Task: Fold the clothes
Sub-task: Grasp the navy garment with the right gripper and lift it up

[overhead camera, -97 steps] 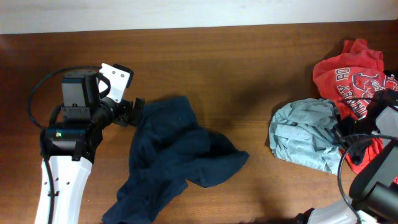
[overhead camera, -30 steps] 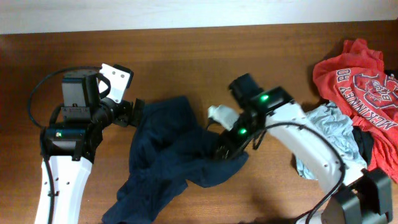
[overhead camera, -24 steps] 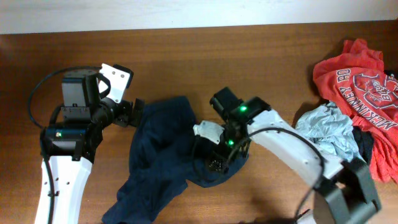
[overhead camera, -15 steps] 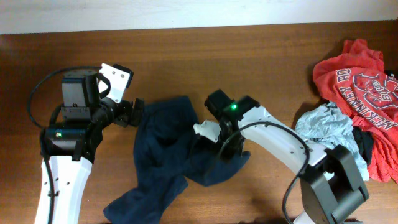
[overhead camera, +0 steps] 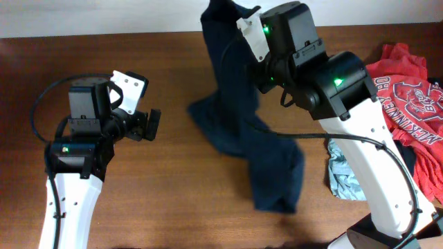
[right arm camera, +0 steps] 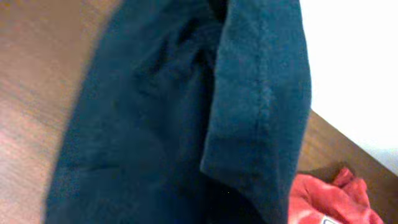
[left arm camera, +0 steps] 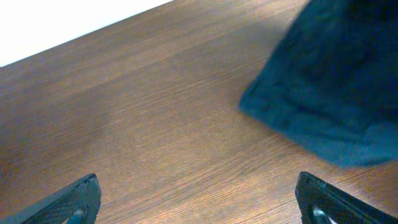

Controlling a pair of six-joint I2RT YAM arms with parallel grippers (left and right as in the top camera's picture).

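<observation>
The clothes hang from the tightly closed right claw; the left claw gapes empty

overhead looks straight down on table; both wrist views close, sharing clothes.

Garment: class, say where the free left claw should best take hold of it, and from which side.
Grip the garment by its low fold nearest the left claw, coming from the left. The right claw holds its top up, so the cloth hangs and that fold is the closest free edge.
</observation>
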